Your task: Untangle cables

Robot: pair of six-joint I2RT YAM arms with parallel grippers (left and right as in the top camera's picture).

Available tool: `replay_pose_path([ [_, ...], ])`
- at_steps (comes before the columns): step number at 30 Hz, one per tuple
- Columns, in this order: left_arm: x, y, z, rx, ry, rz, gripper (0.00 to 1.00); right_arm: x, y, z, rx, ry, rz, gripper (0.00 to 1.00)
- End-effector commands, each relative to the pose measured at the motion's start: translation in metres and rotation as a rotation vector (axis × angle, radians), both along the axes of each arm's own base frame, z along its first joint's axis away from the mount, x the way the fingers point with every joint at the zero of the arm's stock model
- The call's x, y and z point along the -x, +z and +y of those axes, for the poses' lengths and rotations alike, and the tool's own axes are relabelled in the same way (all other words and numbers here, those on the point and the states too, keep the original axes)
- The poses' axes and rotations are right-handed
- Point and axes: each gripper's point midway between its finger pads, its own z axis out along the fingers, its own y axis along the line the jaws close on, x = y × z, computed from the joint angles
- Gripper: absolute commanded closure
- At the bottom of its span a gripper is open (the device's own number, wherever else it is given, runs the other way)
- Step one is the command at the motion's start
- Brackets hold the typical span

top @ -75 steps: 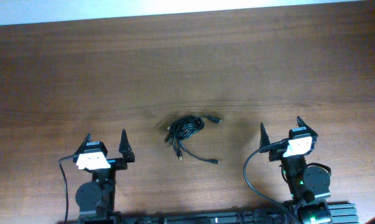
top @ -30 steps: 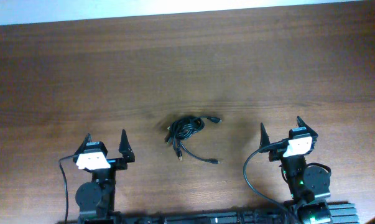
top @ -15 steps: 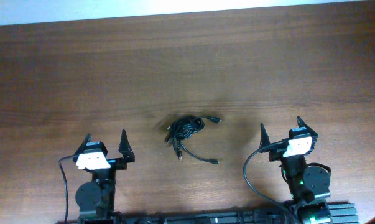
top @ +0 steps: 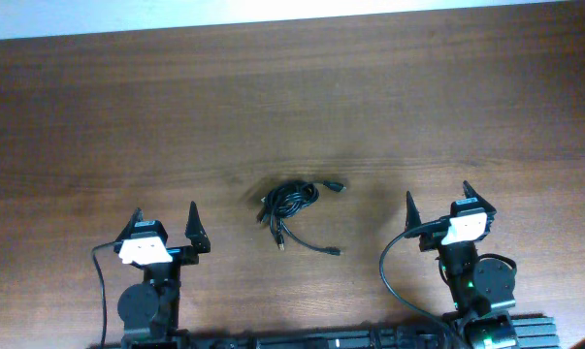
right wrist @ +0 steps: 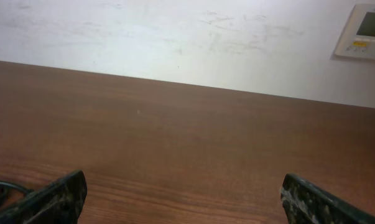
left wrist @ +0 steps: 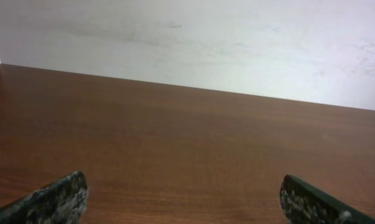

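The cables [top: 292, 206] lie as a small black tangled bundle on the wooden table [top: 273, 97], near its middle, with loose ends and small plugs trailing toward the front right. My left gripper [top: 164, 215] is open at the front left, well apart from the bundle. At the front right my right gripper [top: 438, 194] is open too, also clear of it. Both wrist views show wide-apart fingertips [left wrist: 56, 198] [right wrist: 311, 200] with only bare wood between them. A black loop of the cables [right wrist: 0, 188] shows at the left edge of the right wrist view.
A white wall [left wrist: 187, 43] rises behind the table's far edge. A small white wall panel [right wrist: 363, 30] with a display hangs at the upper right in the right wrist view. The arms' own black wires [top: 394, 276] curl beside their bases at the front edge.
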Motion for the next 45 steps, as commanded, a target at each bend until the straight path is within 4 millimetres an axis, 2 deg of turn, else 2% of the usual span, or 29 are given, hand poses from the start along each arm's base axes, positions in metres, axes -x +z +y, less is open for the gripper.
replay_pose_path([
  [1, 0.0, -0.001, 0.003, 0.001, 0.014, 0.002, 0.01, 0.0, -0.002, -0.005, -0.003, -0.026, 0.005, 0.01],
  [10, 0.001, -0.001, 0.003, 0.001, 0.014, 0.01, 0.01, 0.0, -0.002, -0.005, -0.003, -0.026, 0.005, 0.01],
  [23, 0.003, 0.012, 0.003, -0.043, 0.008, 0.074, 0.01, 0.0, -0.002, -0.005, -0.003, -0.026, 0.005, 0.01],
  [28, -0.005, 0.009, 0.001, -0.042, -0.004, 0.15, 0.01, 0.0, -0.002, -0.005, -0.003, -0.026, 0.005, 0.01],
  [32, -0.015, 0.005, -0.012, -0.084, -0.09, 0.208, 0.01, 0.0, -0.002, -0.005, -0.003, -0.026, 0.005, 0.01],
  [38, -0.032, -0.003, -0.017, -0.08, -0.125, 0.341, 0.01, 0.0, -0.002, -0.005, -0.003, -0.026, 0.005, 0.01],
  [45, -0.044, 0.004, -0.018, -0.077, -0.139, 0.462, 0.01, 0.0, -0.002, -0.005, -0.003, -0.026, 0.005, 0.01],
])
